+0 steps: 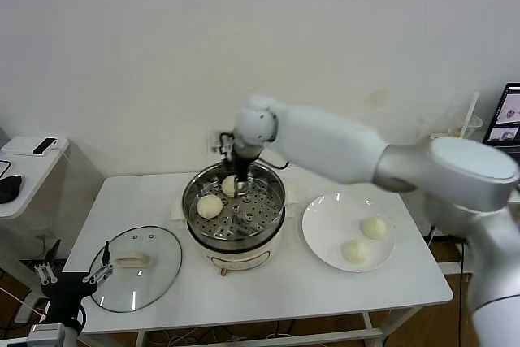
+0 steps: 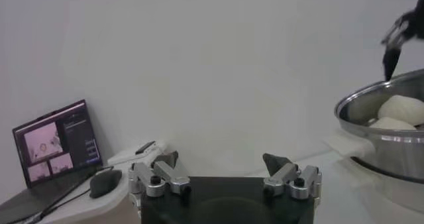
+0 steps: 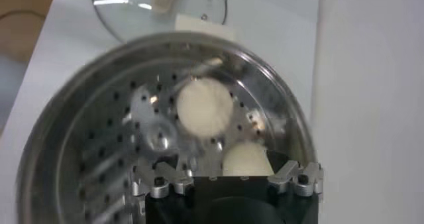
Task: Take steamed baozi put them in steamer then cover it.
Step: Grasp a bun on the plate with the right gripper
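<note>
From the head camera I see my right gripper point(image 1: 236, 175) over the steamer point(image 1: 234, 237), which holds two baozi point(image 1: 210, 206); two more sit on the white plate point(image 1: 325, 229), and the cover point(image 1: 136, 268) lies on the table. The left gripper point(image 2: 225, 172) idles, spread and empty. My right wrist camera shows fingers point(image 3: 297, 179) apart above a bun, seemingly released.

The round steel steamer point(image 1: 234, 215) gleamed, polished and mirror-bright, its perforated tray shiny. The pale cream buns point(image 1: 210, 206) looked smooth and matt; the clear glass lid point(image 1: 135, 268) glinted on the matt white table point(image 1: 325, 286).
</note>
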